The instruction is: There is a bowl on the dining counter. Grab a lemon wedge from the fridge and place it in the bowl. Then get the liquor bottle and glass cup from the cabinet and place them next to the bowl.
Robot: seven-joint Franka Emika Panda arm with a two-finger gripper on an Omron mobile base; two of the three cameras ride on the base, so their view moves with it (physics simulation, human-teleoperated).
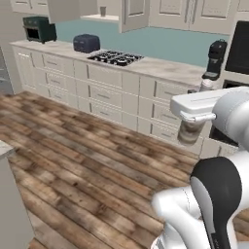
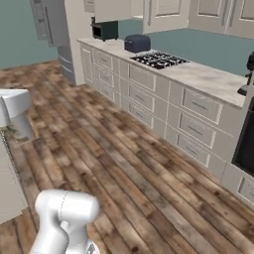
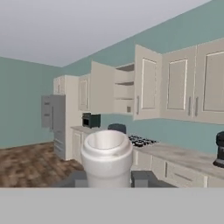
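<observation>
Clamped between my jaws (image 3: pixel 107 177) stands the liquor bottle (image 3: pixel 106 157), pale cap toward the camera, a smooth, breakable, top-heavy thing best held low on its body, with the open cabinet (image 3: pixel 124 89) far ahead.

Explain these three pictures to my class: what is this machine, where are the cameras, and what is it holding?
The machine is a white robot arm on a driving base in a rendered kitchen. Two pictures come from cameras on the base, behind the arm, left and right. The third looks along the gripper, whose dark fingers are shut on the liquor bottle. The counter carries a hob and toaster. The glass cup stands in the open cabinet.
</observation>
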